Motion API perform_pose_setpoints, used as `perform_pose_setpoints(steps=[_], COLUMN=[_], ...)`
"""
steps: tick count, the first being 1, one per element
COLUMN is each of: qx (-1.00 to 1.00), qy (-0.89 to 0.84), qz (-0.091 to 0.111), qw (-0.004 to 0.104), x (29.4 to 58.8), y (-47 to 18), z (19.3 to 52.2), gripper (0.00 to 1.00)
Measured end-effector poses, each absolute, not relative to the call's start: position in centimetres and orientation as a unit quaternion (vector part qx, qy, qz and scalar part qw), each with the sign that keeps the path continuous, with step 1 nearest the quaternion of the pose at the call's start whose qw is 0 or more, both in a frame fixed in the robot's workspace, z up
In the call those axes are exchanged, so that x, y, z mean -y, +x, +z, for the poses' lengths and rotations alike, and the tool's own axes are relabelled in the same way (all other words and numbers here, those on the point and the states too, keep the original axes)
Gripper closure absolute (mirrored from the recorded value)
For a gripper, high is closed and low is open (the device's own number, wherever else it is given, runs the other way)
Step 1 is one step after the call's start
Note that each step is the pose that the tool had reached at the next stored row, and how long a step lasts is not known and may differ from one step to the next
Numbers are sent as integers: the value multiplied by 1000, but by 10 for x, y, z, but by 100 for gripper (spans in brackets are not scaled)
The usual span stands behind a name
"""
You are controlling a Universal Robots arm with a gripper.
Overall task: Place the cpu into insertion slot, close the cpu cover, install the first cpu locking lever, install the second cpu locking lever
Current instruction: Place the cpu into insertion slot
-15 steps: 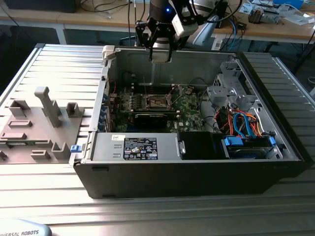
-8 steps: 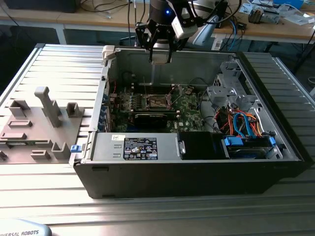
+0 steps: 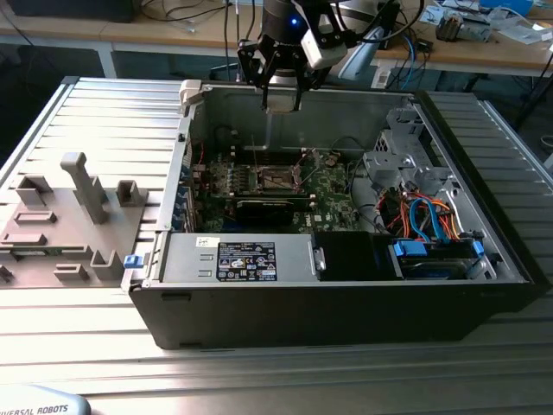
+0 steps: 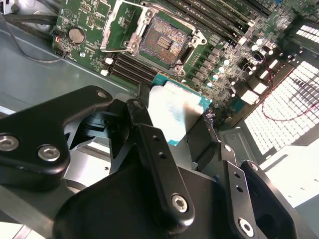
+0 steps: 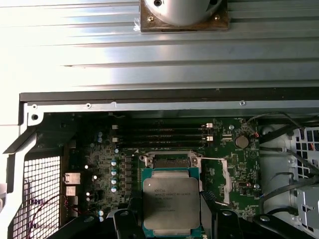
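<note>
Silvery-grey and thin, the cpu [image 4: 177, 112] is clamped in my pincer [image 4: 175, 122], whose black fingers [image 4: 149, 144] are closed on two opposite edges of the plate. The first wrist view gives me the same hold face-on. There the cpu [image 5: 171, 201] turns its printed lid to the camera, with the pincer [image 5: 172, 211] gripping it on either side.

In the exterior view the pincer [image 3: 282, 97] hangs in the air over the far wall of the open computer case [image 3: 346, 320], high above the green motherboard [image 3: 333, 194]. The insertion slot [image 3: 278, 179] lies down on that board, below the pincer and somewhat nearer, so cpu and slot are well apart.

In the second wrist view the insertion slot [image 4: 164, 42] is bare, its field of contacts exposed inside the metal rim. The cpu cover [image 4: 121, 25] is tipped up off it along one side. In the first wrist view part of the insertion slot [image 5: 172, 160] shows past the cpu's edge, with long black memory slots [image 5: 159, 134] beside it and a coin battery [image 5: 242, 141] close by.

The case stands on a ribbed aluminium bench [image 3: 259, 372]. A grey fixture tray [image 3: 52, 233] lies on the exterior view's left. Inside the case, the power supply [image 3: 246, 259] fills the near side, and blue and orange cables [image 3: 428, 212] bunch on the exterior view's right.
</note>
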State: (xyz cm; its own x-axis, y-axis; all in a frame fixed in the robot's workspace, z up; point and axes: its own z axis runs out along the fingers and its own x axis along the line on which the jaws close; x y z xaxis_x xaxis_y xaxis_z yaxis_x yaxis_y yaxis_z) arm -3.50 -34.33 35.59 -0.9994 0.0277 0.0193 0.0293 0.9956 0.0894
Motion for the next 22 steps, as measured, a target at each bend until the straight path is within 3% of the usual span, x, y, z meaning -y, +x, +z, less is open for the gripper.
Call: perform_pose_setpoints(steps=[22], qx=[998], qy=[-48], qz=[-42], qw=[8], x=[343], y=[-35], z=[356], gripper=[46])
